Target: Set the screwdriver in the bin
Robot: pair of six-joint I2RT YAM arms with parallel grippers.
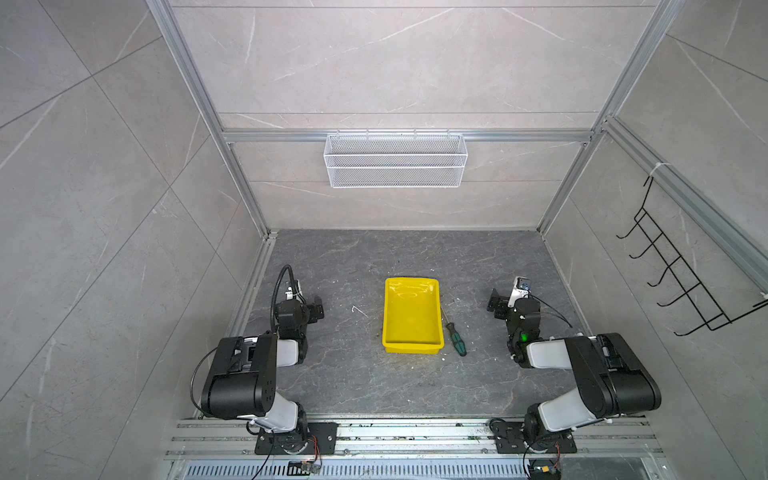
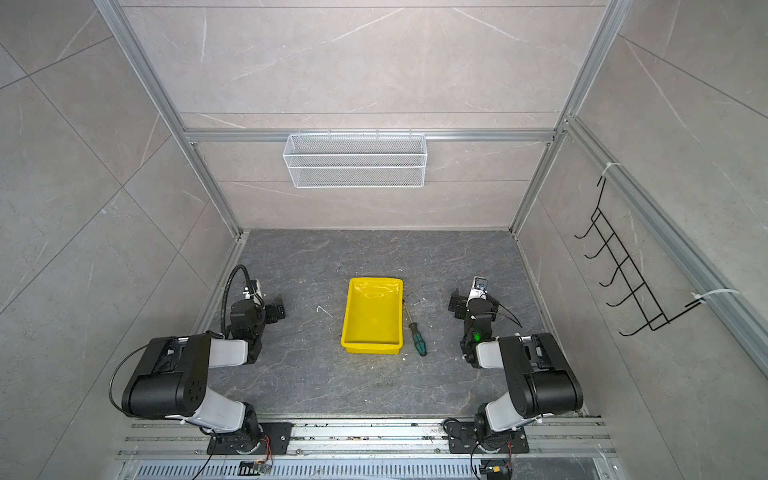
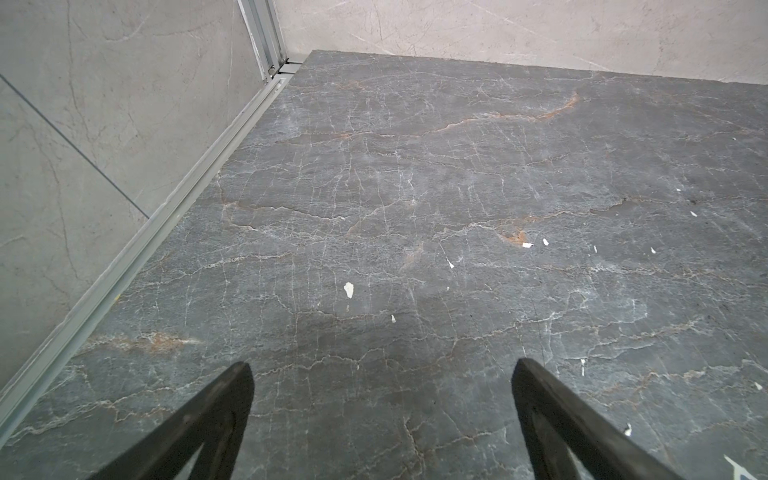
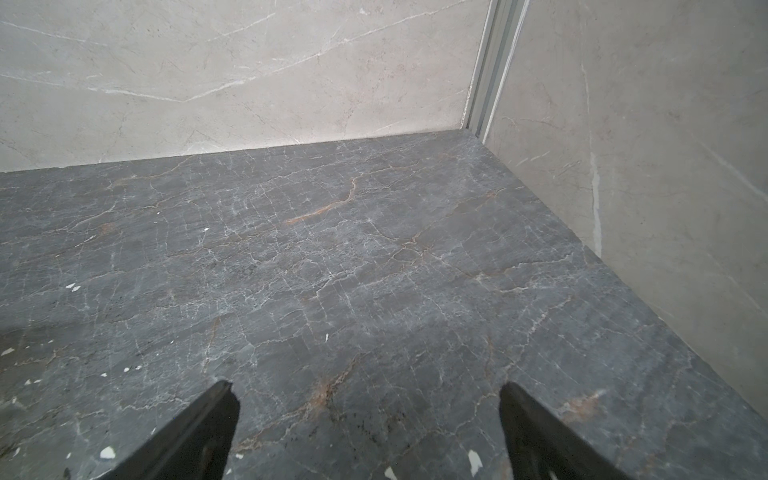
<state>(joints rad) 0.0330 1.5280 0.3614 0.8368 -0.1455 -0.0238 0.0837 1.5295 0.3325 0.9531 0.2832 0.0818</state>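
Observation:
In both top views the yellow bin [image 1: 390, 316] [image 2: 353, 316] sits in the middle of the dark stone table, nothing in it. The screwdriver [image 1: 455, 338] [image 2: 417, 337], green and black handle with a thin shaft, lies on the table just right of the bin, handle toward the near edge. My left gripper [image 1: 318, 308] [image 2: 279, 309] [image 3: 382, 370] rests well left of the bin, open and holding nothing. My right gripper [image 1: 494, 302] [image 2: 456, 304] [image 4: 368, 392] sits to the right of the screwdriver, open and holding nothing. Neither wrist view shows the bin or the screwdriver.
A white wire mesh basket [image 1: 395, 160] [image 2: 355, 160] hangs on the back wall. A black hook rack [image 1: 681, 270] [image 2: 623, 270] is on the right wall. Small white flecks [image 3: 348, 289] dot the table. Aluminium rails [image 1: 415, 436] run along the near edge.

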